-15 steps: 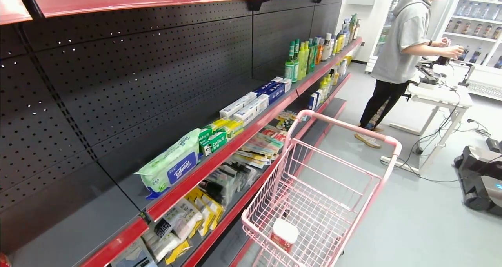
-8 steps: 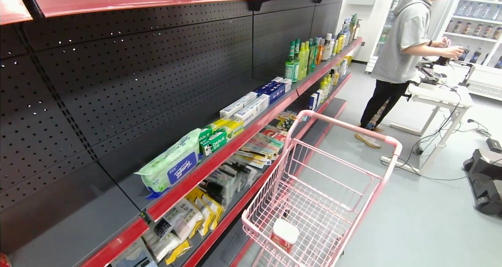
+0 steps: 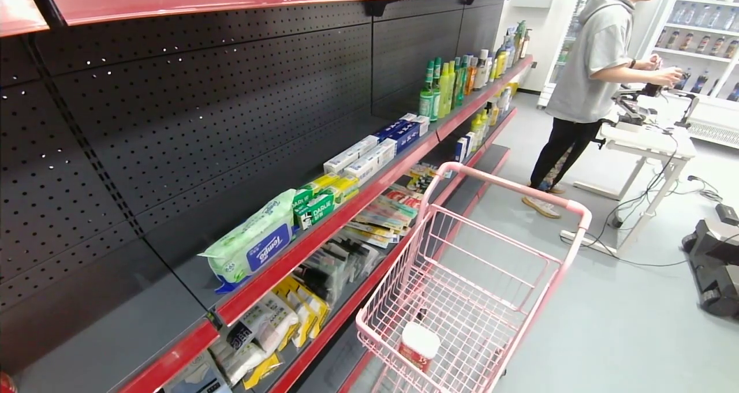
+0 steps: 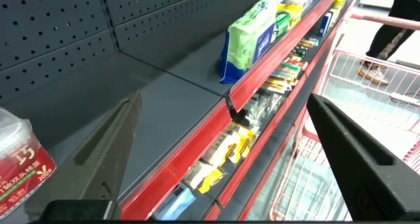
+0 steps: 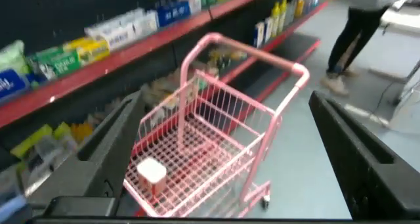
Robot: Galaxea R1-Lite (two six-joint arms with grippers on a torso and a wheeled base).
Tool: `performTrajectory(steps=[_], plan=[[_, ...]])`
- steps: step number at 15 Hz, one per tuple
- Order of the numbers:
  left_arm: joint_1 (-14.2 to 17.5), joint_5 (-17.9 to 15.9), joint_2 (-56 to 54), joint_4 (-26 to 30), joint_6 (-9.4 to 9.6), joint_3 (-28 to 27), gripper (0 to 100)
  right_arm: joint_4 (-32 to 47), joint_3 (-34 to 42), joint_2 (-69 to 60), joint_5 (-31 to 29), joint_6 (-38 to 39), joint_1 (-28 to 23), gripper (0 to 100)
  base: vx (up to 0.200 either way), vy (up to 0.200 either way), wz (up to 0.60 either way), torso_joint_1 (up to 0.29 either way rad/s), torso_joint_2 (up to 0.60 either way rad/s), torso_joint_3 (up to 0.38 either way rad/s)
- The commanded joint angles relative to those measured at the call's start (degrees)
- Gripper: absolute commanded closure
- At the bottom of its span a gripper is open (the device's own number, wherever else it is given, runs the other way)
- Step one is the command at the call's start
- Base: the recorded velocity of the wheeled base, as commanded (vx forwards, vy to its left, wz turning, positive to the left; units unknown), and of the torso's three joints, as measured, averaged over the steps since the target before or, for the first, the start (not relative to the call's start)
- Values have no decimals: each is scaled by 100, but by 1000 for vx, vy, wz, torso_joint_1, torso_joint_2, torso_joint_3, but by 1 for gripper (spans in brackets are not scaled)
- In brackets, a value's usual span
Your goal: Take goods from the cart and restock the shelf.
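A pink wire cart (image 3: 568,208) stands in the aisle beside the shelf. On its floor sits a white-lidded canister with a red label (image 3: 418,347), which the right wrist view shows from above (image 5: 152,175). My right gripper (image 5: 224,99) is open, pointing level toward the cart, and my right arm (image 3: 716,266) is at the far right. My left gripper (image 4: 224,99) is open over the bare grey shelf board (image 4: 164,112), holding nothing. A similar red-labelled container (image 4: 20,165) stands on that board beside the left gripper.
A green and blue tissue pack (image 3: 254,243), toothpaste boxes (image 3: 361,159) and bottles (image 3: 444,87) fill the shelf farther along. Packets lie on the lower shelf (image 3: 300,300). Behind the cart a person stands at a white table (image 3: 652,139), with cables on the floor.
My right arm has drawn toward the right edge of the head view and is moving now. Cart, canister and shelf goods have not moved.
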Motion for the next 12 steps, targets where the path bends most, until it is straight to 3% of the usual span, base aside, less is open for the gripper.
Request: performTrajectory(steps=[1,3,5,8,12], plan=[[0,0,5,-1,-1,1,0,-313,-1233,4597,404,-310,522,0,0,0,0,0,0,0],[0,0,5,-1,-1,1,0,-498,-1646,6452,378,-327,741,0,0,0,0,0,0,0],[0,0,5,-1,-1,1,0,-489,-2164,7445,844,-406,935,0,0,0,0,0,0,0],[0,0,5,-1,-1,1,0,-524,-2595,8491,1046,-1303,1067,0,0,0,0,0,0,0],[0,0,5,-1,8,1,0,-515,-2806,9124,1072,-1769,1471,0,0,0,0,0,0,0]])
